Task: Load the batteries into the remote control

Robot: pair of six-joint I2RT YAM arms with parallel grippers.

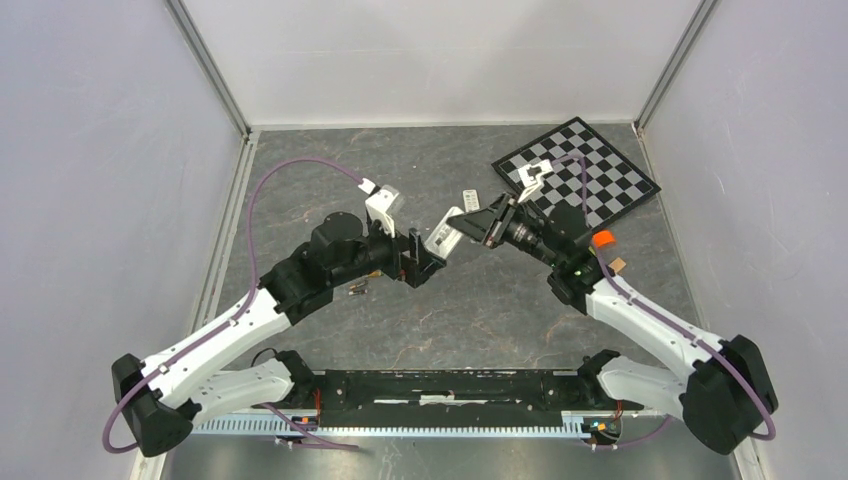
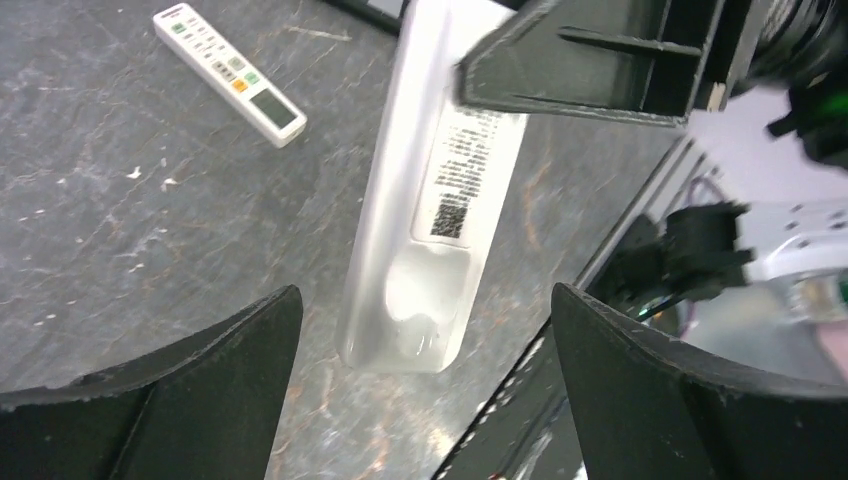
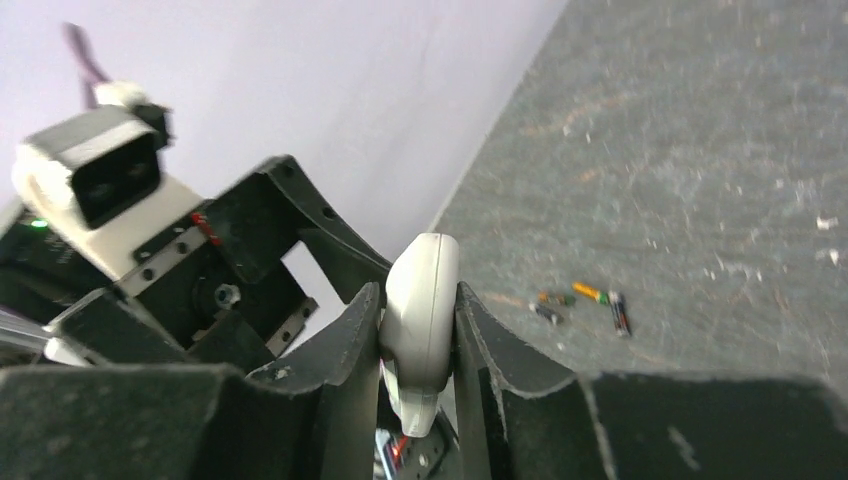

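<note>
The left arm stretches from the near left corner, its hand [image 2: 425,292] spread wide around the remote's free end, gripping nothing. Batteries [image 1: 358,290] lie on the table [image 1: 470,320] beside its forearm. The remote [image 2: 405,200] hangs above mid-table, long axis running hand to hand, label showing, clamped in the right hand [image 3: 417,290].

White remote control [image 2: 420,250], black-and-white checkerboard [image 1: 590,170], mottled grey table [image 1: 450,310]

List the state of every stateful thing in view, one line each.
held remote: back showing, battery bay covered
right gripper: shut on held remote
left gripper: open, holding nothing
batteries: loose on table
second remote: face up on table
</note>
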